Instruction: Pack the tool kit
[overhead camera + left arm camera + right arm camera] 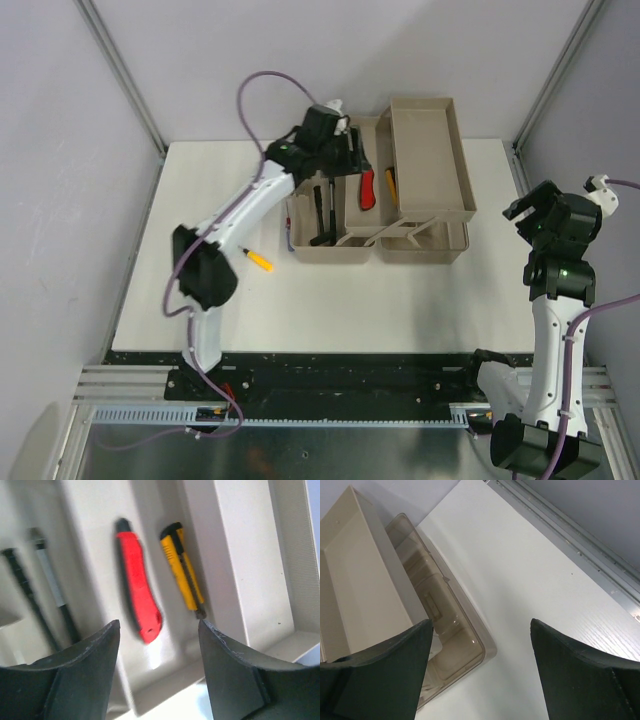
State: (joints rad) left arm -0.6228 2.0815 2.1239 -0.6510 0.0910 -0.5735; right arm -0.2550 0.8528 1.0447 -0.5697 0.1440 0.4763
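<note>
The beige toolbox (345, 250) stands open at the table's back middle, its fold-out tray (430, 150) raised on the right. A red-handled knife (368, 187) and a yellow-handled knife (391, 184) lie in its middle compartment, also in the left wrist view: red (137, 597), yellow (182, 572). Black-handled tools (320, 210) lie in the left compartment. My left gripper (352, 150) hovers open and empty above the box; its fingertips (102, 647) frame the red knife. My right gripper (528, 212) is open and empty, right of the box. The translucent lid (447, 630) shows under the tray.
A small yellow-handled tool (258, 259) lies on the white table left of the box, near the left arm's elbow (205, 270). Metal frame rails (580, 545) border the table at the front and sides.
</note>
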